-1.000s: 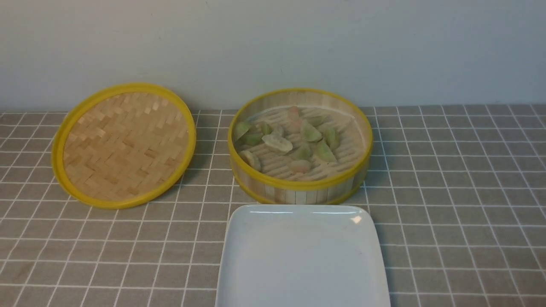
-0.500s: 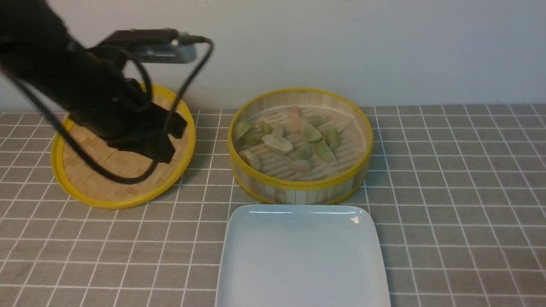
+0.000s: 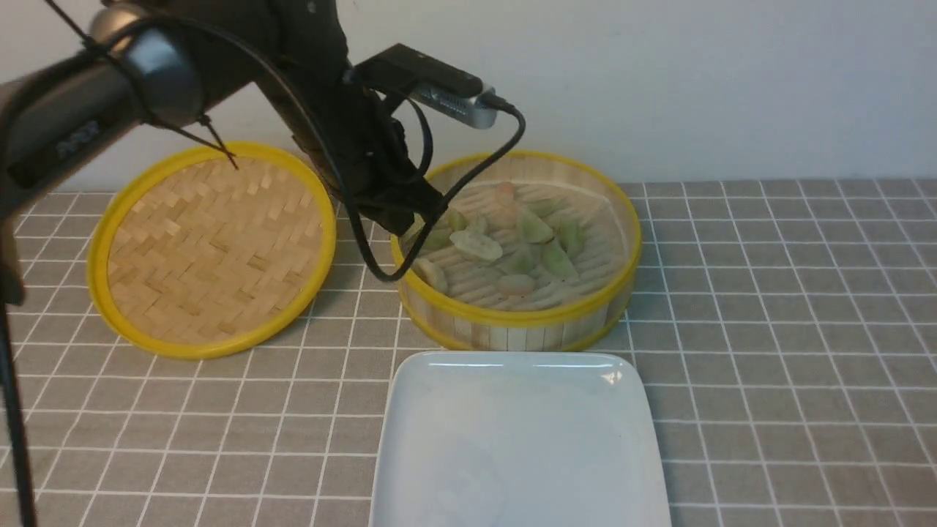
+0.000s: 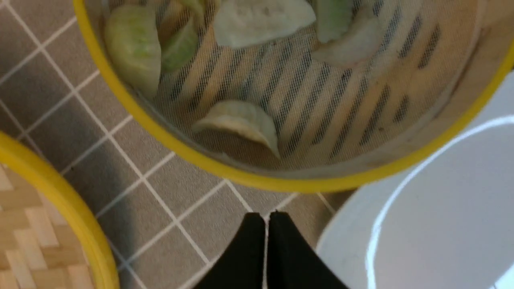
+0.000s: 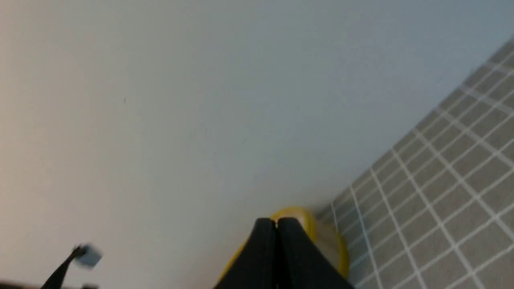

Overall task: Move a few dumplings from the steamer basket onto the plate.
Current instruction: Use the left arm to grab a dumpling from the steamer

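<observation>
The steamer basket [image 3: 512, 326] stands at the table's middle back, and several pale green, cream and pinkish dumplings [image 3: 476, 245] lie on its slatted floor. In front of it the white plate [image 3: 512, 439] is bare. My left gripper [image 3: 413, 219] hangs over the basket's left rim. In the left wrist view its black fingers [image 4: 267, 218] are shut with nothing between them, above the cloth just outside the yellow rim [image 4: 281, 185], and a cream dumpling [image 4: 241, 120] lies close inside. My right gripper [image 5: 277, 221] is shut and empty, raised, facing the wall; the front view does not show it.
The flat woven bamboo lid [image 3: 212, 249] with a yellow rim leans at the back left, close beside the basket. A grey checked cloth [image 3: 790, 329] covers the table. A pale wall [image 3: 695, 80] rises right behind the basket and lid.
My left arm came into view from the left, passed over the lid and now reaches the basket's left rim. Basket, dumplings, plate and lid have not moved.
</observation>
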Controlling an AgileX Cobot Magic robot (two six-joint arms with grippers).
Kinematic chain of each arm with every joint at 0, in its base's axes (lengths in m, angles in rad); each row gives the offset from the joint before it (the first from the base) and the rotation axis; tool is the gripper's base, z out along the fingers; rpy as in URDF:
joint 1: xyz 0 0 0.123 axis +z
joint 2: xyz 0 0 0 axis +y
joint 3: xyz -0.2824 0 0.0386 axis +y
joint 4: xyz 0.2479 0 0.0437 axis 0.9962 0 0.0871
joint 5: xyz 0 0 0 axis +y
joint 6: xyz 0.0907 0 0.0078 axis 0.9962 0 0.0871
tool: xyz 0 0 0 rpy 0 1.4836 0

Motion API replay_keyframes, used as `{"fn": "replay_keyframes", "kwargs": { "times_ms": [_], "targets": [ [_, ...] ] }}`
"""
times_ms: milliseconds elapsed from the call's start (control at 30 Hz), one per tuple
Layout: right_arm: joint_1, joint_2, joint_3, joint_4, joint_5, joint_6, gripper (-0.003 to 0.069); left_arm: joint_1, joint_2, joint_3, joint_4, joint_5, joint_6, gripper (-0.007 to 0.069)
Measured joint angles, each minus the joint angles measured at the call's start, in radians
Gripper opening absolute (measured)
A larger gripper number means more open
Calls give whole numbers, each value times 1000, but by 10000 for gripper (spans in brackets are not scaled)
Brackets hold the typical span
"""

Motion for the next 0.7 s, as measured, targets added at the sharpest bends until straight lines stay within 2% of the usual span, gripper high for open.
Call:
{"fn": "replay_keyframes", "kwargs": {
  "times_ms": [67, 133, 200, 333, 400, 567, 700],
  "targets": [
    [0, 6, -26, -7, 49, -4, -15, -1, 18, -7, 0, -27, 5, -2],
    [0, 93, -144, -65, 223, -27, -13, -9, 53, -12, 8, -97, 16, 26],
    [0, 164, -218, -114, 317, -45, -11, -16, 72, -15, 9, -134, 22, 67],
    [0, 342, -389, -227, 522, -96, -11, -33, 111, -19, 9, -185, 30, 200],
    [0, 414, -462, -264, 596, -132, -11, -37, 135, -19, 9, -189, 30, 293],
    [0, 500, -535, -284, 678, -194, -11, -38, 181, -19, 10, -189, 29, 487],
    [0, 503, -535, -291, 689, -200, -11, -40, 202, -19, 26, -191, 28, 528]
  ]
}}
